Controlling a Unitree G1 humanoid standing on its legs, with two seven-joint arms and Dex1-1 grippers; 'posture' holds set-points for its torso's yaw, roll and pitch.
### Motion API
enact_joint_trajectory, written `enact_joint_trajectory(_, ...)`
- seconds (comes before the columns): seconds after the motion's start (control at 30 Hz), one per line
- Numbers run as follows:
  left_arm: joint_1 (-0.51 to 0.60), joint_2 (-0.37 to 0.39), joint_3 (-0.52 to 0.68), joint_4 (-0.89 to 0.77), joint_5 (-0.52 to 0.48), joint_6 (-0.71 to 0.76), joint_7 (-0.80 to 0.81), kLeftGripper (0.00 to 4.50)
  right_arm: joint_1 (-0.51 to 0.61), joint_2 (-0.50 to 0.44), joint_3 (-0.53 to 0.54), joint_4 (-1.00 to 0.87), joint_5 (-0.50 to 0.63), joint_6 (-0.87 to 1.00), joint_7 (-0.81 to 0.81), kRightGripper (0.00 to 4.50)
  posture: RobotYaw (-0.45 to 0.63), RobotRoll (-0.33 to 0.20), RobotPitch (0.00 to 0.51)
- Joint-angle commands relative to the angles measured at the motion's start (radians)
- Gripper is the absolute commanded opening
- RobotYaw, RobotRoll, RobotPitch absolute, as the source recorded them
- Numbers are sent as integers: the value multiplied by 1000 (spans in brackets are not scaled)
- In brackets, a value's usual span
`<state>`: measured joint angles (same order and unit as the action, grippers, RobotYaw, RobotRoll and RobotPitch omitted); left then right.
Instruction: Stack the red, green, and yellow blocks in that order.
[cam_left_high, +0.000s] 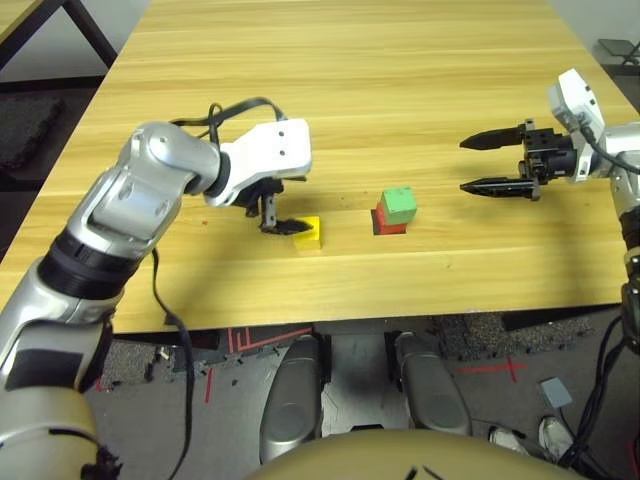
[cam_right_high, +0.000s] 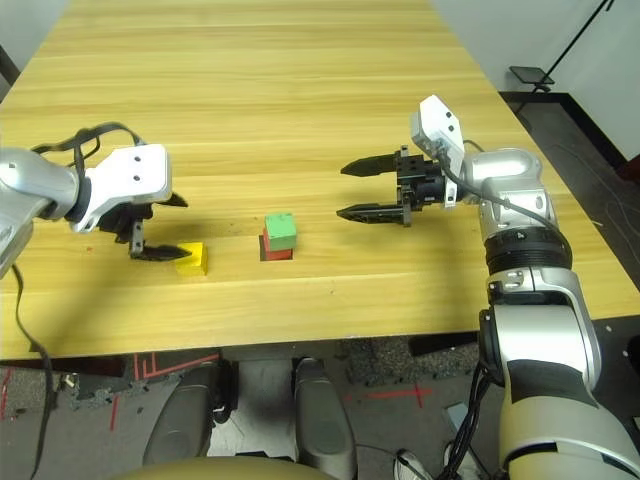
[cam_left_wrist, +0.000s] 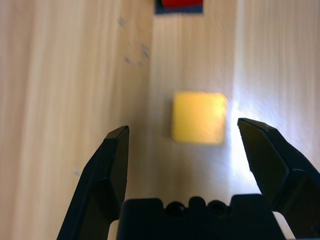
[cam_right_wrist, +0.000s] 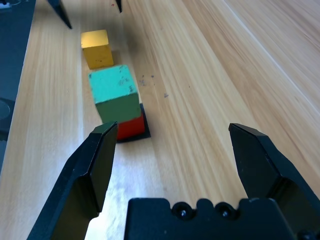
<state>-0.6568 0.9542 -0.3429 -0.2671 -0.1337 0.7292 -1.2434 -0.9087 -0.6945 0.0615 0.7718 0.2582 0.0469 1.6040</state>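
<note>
The green block (cam_left_high: 399, 205) sits on the red block (cam_left_high: 390, 223), which rests on a flat black patch (cam_right_wrist: 145, 131) near the table's middle. The yellow block (cam_left_high: 308, 232) lies alone on the wood, just left of that stack. My left gripper (cam_right_high: 180, 228) is open and still short of the yellow block, above and to its left. In the left wrist view the yellow block (cam_left_wrist: 199, 117) lies just ahead of the gap between the two fingers. My right gripper (cam_left_high: 463, 165) is open and hangs to the right of the stack, apart from it, with nothing between its fingers.
The wooden table (cam_left_high: 350, 80) stretches far behind the blocks. Its front edge (cam_left_high: 380, 315) runs close below them. Dark floor with red tape marks (cam_left_high: 500, 370) lies beyond that edge.
</note>
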Motion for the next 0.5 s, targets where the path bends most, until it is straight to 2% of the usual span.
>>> enact_joint_trajectory(0.03, 41, -28, 5, 12, 8, -35, 39, 4448, -26, 6, -4, 30, -13, -18, 10, 4500, 187, 26, 159)
enact_joint_trajectory(0.27, 65, -91, -15, 76, 38, -89, 84, 4448, -30, 8, -7, 31, -14, -14, 10, 4500, 172, 18, 164)
enact_joint_trajectory(0.43, 88, -98, -31, 95, 57, -116, 83, 4448, -22, 5, -13, 22, -13, -7, 7, 4500, 163, 19, 165)
enact_joint_trajectory(0.5, 101, -93, -34, 96, 61, -116, 76, 4075, -19, 4, -16, 19, -11, -3, 2, 4500, 160, 22, 165)
